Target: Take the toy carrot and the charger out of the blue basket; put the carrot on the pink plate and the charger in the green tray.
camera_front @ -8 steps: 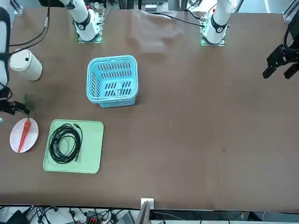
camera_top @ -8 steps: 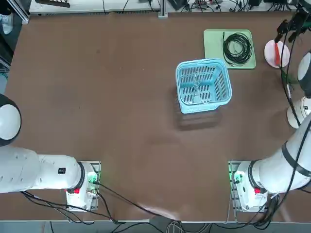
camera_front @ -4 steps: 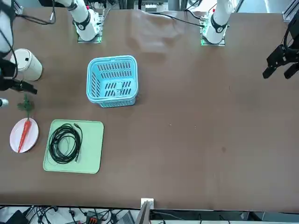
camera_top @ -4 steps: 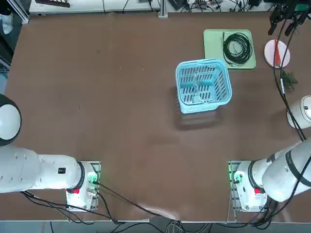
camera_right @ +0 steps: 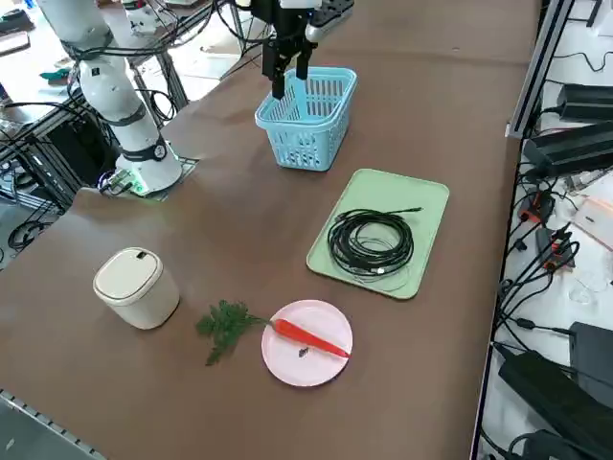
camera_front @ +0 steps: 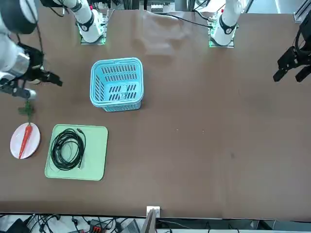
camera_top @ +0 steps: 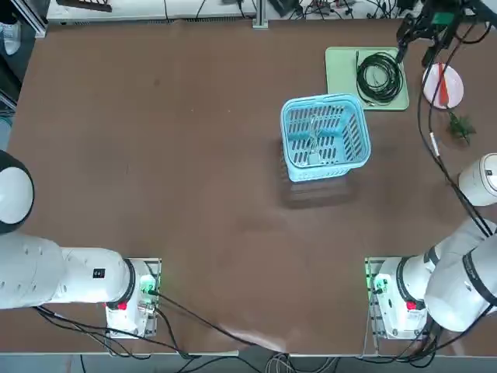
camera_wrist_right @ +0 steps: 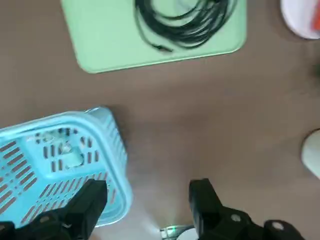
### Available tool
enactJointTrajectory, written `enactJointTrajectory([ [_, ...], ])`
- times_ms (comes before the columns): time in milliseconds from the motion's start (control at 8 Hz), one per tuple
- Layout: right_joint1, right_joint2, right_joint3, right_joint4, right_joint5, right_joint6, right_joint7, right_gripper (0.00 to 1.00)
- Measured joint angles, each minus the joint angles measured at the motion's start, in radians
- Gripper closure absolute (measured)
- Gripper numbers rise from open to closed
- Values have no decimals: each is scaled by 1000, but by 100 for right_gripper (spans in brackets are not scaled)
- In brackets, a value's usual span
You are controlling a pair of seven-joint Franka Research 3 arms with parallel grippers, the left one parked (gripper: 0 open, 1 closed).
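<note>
One toy carrot (camera_right: 308, 336), one blue basket (camera_top: 324, 137), gripper (camera_wrist_right: 150, 192) open

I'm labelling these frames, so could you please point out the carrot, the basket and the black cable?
carrot (camera_right: 311, 337): right side view, middle of its red body.
basket (camera_top: 322, 102): top view, far rim.
black cable (camera_front: 67, 149): front view, strands of its coil.

Front view. Blue basket (camera_front: 117, 84) upright on worktop (camera_front: 204, 126), a pale item inside. Toy carrot (camera_front: 24, 140) lies on pink plate (camera_front: 25, 141), leaves over the rim. Green tray (camera_front: 92, 160) beside the plate carries coiled black cable (camera_front: 67, 148). Right gripper (camera_front: 46, 80) open, empty, left of basket.
</note>
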Motion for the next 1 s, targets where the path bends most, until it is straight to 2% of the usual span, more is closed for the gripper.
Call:
enactJointTrajectory([
  [125, 14, -39, 45, -62, -1, 38, 34, 0],
  [250, 15, -71, 108, -124, -15, 83, 75, 0],
  [625, 21, -111, 313, -309, -60, 293, 220, 0],
  [750, 27, -110, 363, -365, -79, 366, 257, 0],
  [875, 31, -109, 393, -406, -90, 419, 273, 0],
  [1000, 32, -103, 409, -430, -94, 460, 275, 0],
])
